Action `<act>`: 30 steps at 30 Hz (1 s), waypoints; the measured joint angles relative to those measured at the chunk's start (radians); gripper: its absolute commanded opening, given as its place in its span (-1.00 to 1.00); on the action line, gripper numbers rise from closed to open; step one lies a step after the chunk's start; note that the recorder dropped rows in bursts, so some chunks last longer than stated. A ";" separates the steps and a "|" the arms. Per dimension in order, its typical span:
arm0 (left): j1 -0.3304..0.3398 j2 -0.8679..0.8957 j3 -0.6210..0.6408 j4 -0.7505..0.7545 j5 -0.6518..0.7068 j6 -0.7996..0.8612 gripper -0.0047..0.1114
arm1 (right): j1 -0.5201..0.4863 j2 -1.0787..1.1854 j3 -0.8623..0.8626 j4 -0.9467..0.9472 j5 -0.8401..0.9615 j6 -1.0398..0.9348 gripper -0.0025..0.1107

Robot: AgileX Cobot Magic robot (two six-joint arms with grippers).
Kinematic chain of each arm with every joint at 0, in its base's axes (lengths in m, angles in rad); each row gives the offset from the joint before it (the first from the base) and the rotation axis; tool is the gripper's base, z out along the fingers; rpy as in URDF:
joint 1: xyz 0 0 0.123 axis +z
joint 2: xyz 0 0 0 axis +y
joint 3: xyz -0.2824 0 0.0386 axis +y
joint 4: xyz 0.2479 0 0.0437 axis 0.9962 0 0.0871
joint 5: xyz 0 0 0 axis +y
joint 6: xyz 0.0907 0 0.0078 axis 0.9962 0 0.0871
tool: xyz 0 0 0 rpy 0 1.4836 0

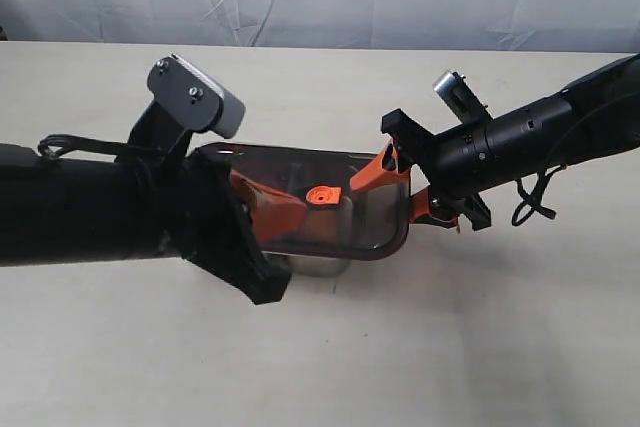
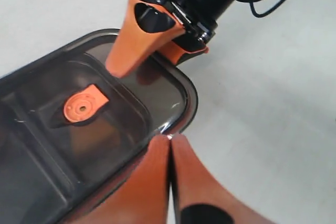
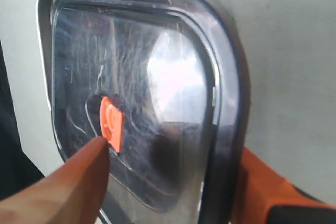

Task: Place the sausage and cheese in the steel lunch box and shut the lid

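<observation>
exterior view, lid (image 1: 375, 222) on steel lunch box (image 1: 318, 267), left gripper (image 2: 170, 139) clenched at its rim, right gripper (image 1: 392, 195) splayed astride its end

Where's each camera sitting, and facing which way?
Exterior: above the table, looking down on the lid; left claw, right claw show.
Left wrist: on its arm, facing the lid's rim past the shut left claw; right claw beyond.
Right wrist: on its arm, facing the lid between its open fingers.
All share the tab.
</observation>
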 measured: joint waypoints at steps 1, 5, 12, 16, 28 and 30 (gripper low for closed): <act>0.000 0.012 0.000 0.017 0.010 -0.013 -0.91 | 0.000 0.000 0.000 0.006 0.000 0.002 0.07; 0.000 0.094 0.000 0.169 0.032 -0.125 -0.91 | 0.000 0.000 0.000 0.019 0.002 0.004 0.07; 0.000 0.232 0.002 0.248 0.030 -0.190 -0.91 | 0.000 0.000 0.000 0.021 0.006 0.004 0.07; 0.000 0.266 -0.018 0.254 -0.014 -0.192 -0.91 | 0.000 0.000 0.000 0.023 0.006 0.004 0.07; 0.000 0.282 -0.078 0.265 -0.062 -0.196 -0.91 | 0.000 0.000 0.000 0.024 0.006 0.004 0.07; 0.000 0.286 -0.078 0.267 -0.066 -0.196 -0.91 | 0.000 0.000 0.000 0.024 0.006 0.004 0.07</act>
